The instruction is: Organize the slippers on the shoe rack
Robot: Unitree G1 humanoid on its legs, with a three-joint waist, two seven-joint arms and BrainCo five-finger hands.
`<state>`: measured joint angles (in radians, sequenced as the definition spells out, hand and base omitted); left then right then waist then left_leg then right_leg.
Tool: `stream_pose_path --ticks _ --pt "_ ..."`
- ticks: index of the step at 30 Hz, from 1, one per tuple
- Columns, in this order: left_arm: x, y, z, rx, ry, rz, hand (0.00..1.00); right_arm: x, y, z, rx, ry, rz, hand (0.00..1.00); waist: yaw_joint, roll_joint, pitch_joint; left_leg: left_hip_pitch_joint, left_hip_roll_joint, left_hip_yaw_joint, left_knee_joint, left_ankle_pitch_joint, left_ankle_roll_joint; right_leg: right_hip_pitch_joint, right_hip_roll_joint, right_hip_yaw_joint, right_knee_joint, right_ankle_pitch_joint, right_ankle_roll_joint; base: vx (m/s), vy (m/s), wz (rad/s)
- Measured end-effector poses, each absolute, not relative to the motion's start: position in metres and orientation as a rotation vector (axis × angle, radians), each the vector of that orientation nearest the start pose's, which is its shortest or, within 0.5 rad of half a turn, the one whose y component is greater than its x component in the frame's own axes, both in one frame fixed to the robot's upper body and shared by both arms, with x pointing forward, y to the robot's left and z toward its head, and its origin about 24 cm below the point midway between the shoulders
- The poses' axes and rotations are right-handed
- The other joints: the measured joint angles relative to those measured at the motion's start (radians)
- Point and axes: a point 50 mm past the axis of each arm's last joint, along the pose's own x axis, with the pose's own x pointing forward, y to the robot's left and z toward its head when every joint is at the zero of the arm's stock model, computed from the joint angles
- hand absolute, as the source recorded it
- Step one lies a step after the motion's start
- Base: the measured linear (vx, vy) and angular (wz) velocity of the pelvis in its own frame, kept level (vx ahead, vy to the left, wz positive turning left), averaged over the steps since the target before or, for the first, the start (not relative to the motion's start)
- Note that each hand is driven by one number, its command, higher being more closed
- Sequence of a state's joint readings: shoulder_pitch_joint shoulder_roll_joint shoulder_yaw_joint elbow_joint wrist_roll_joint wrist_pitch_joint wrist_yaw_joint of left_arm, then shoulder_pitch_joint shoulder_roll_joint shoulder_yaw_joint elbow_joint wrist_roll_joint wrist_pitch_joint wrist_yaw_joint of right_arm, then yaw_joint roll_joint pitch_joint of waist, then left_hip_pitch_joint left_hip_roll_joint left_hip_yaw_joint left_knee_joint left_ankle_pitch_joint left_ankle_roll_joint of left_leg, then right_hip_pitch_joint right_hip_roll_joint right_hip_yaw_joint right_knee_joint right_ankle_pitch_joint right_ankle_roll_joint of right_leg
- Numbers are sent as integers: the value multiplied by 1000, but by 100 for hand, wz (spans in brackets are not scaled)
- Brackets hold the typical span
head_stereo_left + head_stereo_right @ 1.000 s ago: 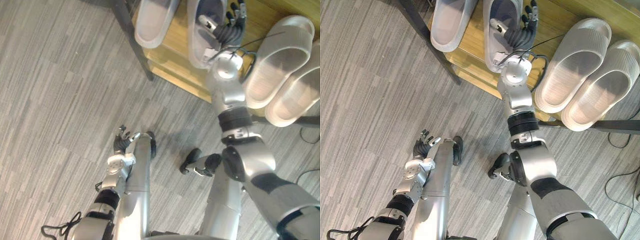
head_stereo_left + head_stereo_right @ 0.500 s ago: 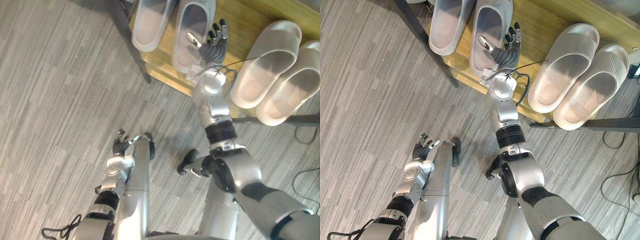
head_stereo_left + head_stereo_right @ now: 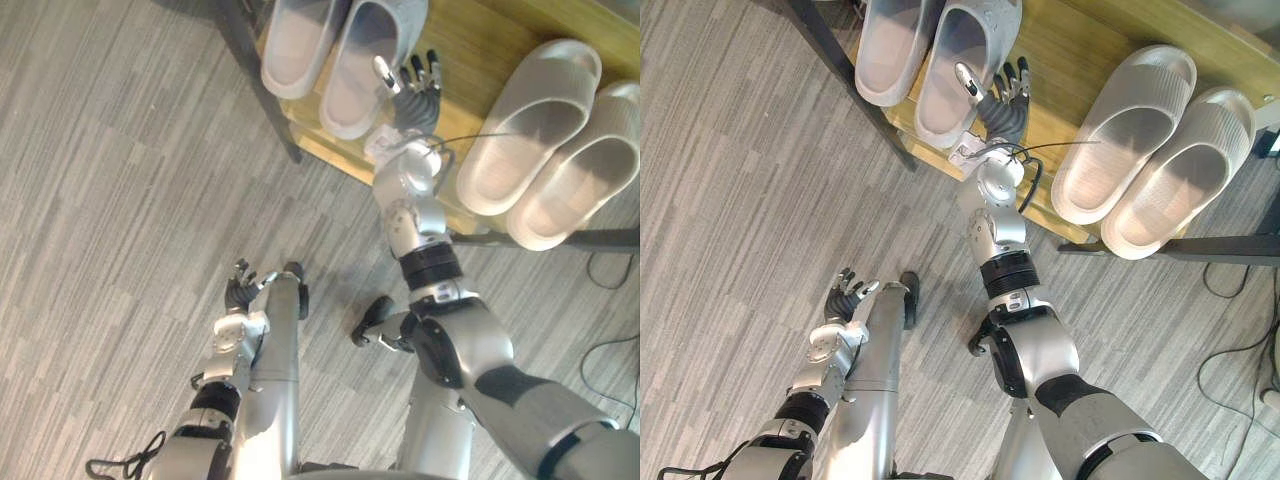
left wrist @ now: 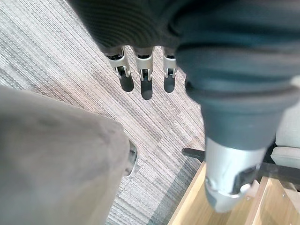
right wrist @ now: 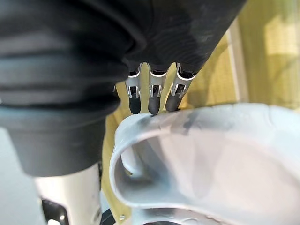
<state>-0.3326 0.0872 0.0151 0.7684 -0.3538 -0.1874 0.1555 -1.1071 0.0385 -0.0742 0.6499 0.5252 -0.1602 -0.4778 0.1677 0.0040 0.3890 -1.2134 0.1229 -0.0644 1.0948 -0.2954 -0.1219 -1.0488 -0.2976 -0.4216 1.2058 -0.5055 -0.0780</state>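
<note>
Where the rack's (image 3: 1065, 45) wooden shelf meets its dark left post, two grey slippers lie side by side: the outer one (image 3: 890, 50) by the post, the inner one (image 3: 950, 70) just beside it and slanted towards it. The right hand (image 3: 998, 108) is at the inner one's right side, spread, its straight fingers (image 5: 153, 101) with their tips against the outside of the slipper's wall and its thumb (image 3: 967, 78) apart over the rim. Further right on the shelf, well apart, sit two pale slippers (image 3: 1128, 130) together. The left hand (image 3: 241, 291) hangs low over the floor (image 3: 120, 200), fingers relaxed and holding nothing.
</note>
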Motion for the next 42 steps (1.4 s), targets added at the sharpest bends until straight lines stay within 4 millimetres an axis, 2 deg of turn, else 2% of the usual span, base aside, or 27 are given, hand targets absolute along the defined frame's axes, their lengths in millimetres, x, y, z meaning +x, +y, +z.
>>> stream_pose_path --ticks 14,19,24,25,27,29,34,36,37,39,41,42 --pt "294 169 -28 -221 284 238 0 399 -82 250 641 -311 -139 0 12 0 0 21 3 -4 -28 23 -9 16 6 -9 -15 9 -17 -36 29 1" --pt "287 171 -35 -216 310 244 0 404 -102 240 622 -281 -202 0 6 0 -7 47 9 1 -38 27 -3 40 14 -8 -31 18 -23 -39 46 -3" --pt "280 176 -40 -210 319 255 0 403 -126 223 479 -286 -265 0 -6 -1 -10 67 20 16 -40 30 -1 52 19 2 -38 30 -22 -44 62 -9" --pt "276 178 -43 -206 332 261 0 396 -131 221 416 -328 -270 0 -11 -1 -10 88 26 25 -41 30 1 67 21 8 -42 33 -22 -39 56 -12" --pt "268 184 -50 -194 355 275 0 389 -132 219 326 -374 -272 0 -28 -2 -11 122 33 37 -42 26 6 94 24 16 -44 33 -22 -47 56 -14" --pt "263 187 -54 -181 373 282 0 385 -131 215 275 -386 -271 0 -33 -3 -11 156 54 48 -44 21 10 121 42 23 -58 36 -13 -63 41 -29" --pt "245 194 -70 -150 448 284 0 366 -121 190 154 -401 -220 0 -44 -7 -12 282 83 85 -96 17 14 220 72 46 -113 48 4 -48 23 -21" --pt "227 196 -82 -126 502 283 0 347 -110 164 80 -379 -155 0 -57 -16 -23 402 95 126 -168 22 20 324 77 48 -181 69 6 -3 37 -11" --pt "225 196 -83 -122 507 283 0 345 -109 160 75 -373 -146 0 -59 -18 -25 415 95 130 -177 23 20 334 77 48 -189 69 6 0 0 0" --pt "207 198 -95 -87 563 267 0 324 -104 125 8 -303 -89 0 -74 -41 -65 527 111 180 -278 47 28 436 91 43 -288 95 22 55 24 4" --pt "201 197 -99 -68 587 253 0 314 -103 109 -4 -261 -69 0 -79 -52 -95 565 115 200 -320 59 27 468 97 42 -331 109 28 85 49 -3" --pt "195 192 -103 -61 611 221 0 301 -102 84 -43 -188 -36 0 -84 -60 -105 656 112 224 -387 69 29 552 103 42 -400 131 38 140 100 -6"
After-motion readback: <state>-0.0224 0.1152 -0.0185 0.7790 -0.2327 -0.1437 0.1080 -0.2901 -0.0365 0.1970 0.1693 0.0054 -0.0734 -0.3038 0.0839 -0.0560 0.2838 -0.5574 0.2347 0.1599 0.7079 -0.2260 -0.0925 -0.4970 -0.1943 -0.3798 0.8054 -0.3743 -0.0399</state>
